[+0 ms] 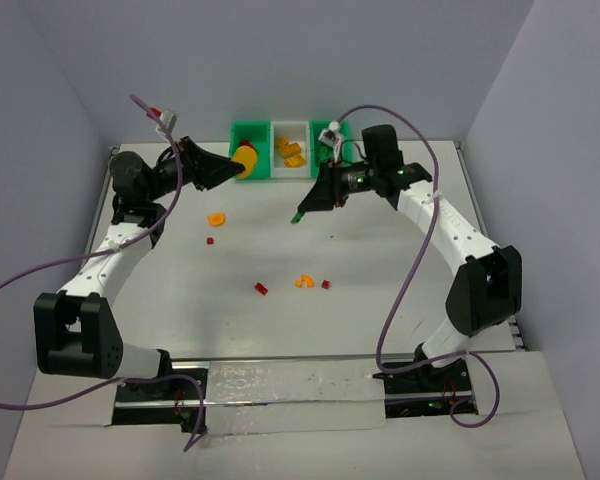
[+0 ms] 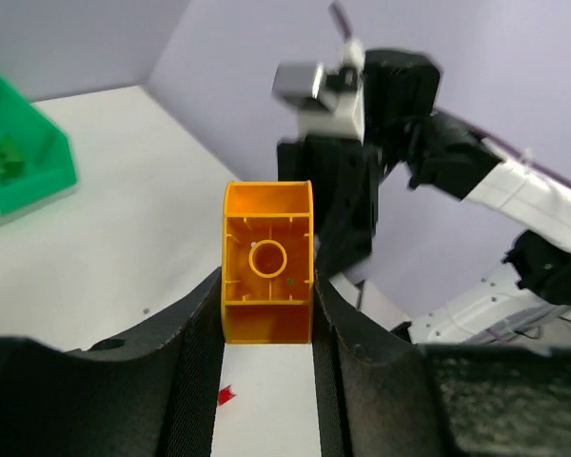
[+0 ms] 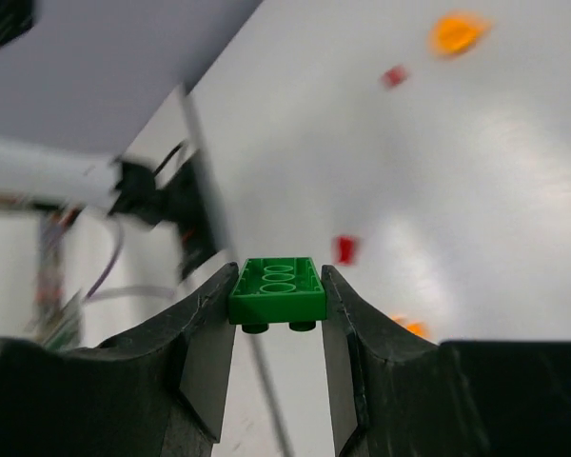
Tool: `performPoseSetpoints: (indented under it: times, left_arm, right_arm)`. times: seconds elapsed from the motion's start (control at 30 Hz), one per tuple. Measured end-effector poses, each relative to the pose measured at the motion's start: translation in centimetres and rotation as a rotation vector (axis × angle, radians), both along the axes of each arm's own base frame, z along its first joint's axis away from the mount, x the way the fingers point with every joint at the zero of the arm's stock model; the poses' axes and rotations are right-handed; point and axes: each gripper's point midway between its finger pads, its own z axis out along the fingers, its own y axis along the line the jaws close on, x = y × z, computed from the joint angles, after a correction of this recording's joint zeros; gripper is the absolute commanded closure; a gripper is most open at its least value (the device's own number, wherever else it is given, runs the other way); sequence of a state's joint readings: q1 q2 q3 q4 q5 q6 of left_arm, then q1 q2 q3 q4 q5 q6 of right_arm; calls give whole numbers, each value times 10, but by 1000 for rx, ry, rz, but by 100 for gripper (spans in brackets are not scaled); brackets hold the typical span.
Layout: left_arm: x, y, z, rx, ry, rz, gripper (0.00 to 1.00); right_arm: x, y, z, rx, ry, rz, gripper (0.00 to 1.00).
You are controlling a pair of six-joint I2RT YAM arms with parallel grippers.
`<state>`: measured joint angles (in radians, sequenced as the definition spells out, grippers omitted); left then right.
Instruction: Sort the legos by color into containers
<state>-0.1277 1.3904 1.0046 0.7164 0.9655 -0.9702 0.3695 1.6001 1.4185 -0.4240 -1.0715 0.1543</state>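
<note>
My left gripper (image 1: 242, 164) is shut on a yellow-orange lego (image 2: 267, 276), held hollow side toward the wrist camera, at the front of the left green container (image 1: 248, 134). The white container (image 1: 304, 135) holds several orange and yellow pieces (image 1: 292, 153). My right gripper (image 3: 278, 303) is shut on a flat green lego (image 3: 278, 288), which hangs above the table (image 1: 298, 214) in front of the right green container (image 1: 320, 134). Loose legos lie on the table: an orange curved one (image 1: 216, 218), a small red one (image 1: 209, 240), a red one (image 1: 261, 289), an orange curved one (image 1: 305, 282) and a red one (image 1: 326, 284).
The containers stand against the back wall. The right arm's wrist (image 2: 362, 143) shows in the upper right of the left wrist view, close to my left gripper. White side walls enclose the table on both sides. Purple cables loop over both arms.
</note>
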Motion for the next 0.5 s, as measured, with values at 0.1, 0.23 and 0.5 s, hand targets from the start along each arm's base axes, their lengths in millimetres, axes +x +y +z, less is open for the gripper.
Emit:
performPoseSetpoints:
  times: [0.1, 0.23, 0.5]
  left_arm:
    - [17, 5, -9, 95, -19, 79, 100]
    - [38, 19, -40, 255, -5, 201, 100]
    - [44, 36, -88, 439, 56, 270, 100]
  right_arm:
    - [71, -31, -3, -92, -93, -226, 100]
    - [159, -76, -12, -248, -262, -523, 100]
    - [294, -91, -46, -408, -452, -765, 100]
